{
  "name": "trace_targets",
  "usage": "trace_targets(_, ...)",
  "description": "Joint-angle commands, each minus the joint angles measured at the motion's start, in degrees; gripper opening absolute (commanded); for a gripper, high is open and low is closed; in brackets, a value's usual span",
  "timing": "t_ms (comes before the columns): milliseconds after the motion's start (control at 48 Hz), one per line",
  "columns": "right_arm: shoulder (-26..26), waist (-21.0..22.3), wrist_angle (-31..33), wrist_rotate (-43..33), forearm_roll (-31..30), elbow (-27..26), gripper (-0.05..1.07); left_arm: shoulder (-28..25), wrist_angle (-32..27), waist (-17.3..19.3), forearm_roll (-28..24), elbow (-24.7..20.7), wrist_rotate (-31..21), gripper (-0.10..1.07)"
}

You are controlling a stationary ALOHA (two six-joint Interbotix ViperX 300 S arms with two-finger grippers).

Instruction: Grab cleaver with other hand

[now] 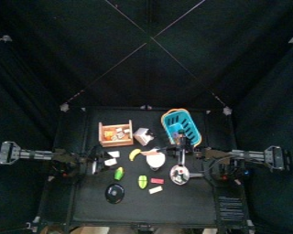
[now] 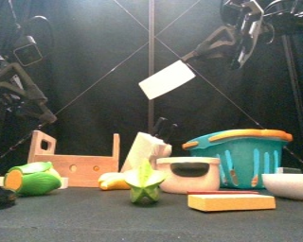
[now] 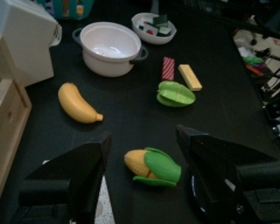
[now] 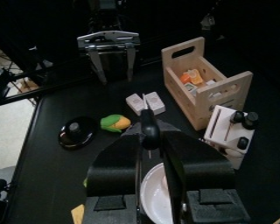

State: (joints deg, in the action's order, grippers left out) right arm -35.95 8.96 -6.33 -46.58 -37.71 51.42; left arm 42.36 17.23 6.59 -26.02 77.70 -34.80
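One cleaver (image 2: 169, 79) aloft; seemingly edge-on (image 4: 149, 133) wristward.

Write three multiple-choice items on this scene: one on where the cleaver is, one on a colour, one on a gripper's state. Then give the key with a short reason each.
1. Where is the cleaver?
A. Flat on the table
B. Held in the air by the right gripper
C. Inside the wooden crate

2. What colour is the basket?
A. Teal with an orange rim
B. Red
C. White

3. How does the left gripper stand?
A. Shut on the banana
B. Shut on nothing
C. Open, holding nothing

Key: 1 B, the front view shows the blade aloft, high above the table things, under the right arm. 2 A, the front view shows teal walls under an orange rim. 3 C, the left wrist view shows its jaws wide apart above the corn, touching nothing.
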Motion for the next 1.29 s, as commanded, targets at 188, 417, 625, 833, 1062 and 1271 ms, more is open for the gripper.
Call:
trace_targets(188,-0.79,-0.53,-2.72,0.18,-0.09,-1.14,0.44,-0.97,5.01,0.44,0.62,-4.75,2.11,0.94)
trace_targets(417,0.09,-0.53,-7.38,0.35,-0.09,-1.41,0.44,-7.47,9.23,0.79,4.39,-11.34,7.56,0.94)
trace_targets(625,0.62,-0.26,-8.35,0.35,-0.09,-1.41,0.44,-17.23,19.86,0.44,10.02,-16.7,15.29,0.94)
trace_targets(833,0.62,-0.18,-8.26,0.35,-0.09,-1.32,0.44,-27.33,28.74,0.09,16.17,-20.3,22.32,0.94)
trace_targets(1062,0.62,-0.09,-8.35,0.35,-0.09,-0.88,0.44,-34.1,34.98,0.09,17.93,-24.52,27.42,0.94)
trace_targets(1271,0.7,-0.09,-8.35,0.35,-0.09,-0.7,0.44,-36.21,35.51,0.09,18.9,-26.1,27.6,0.84)
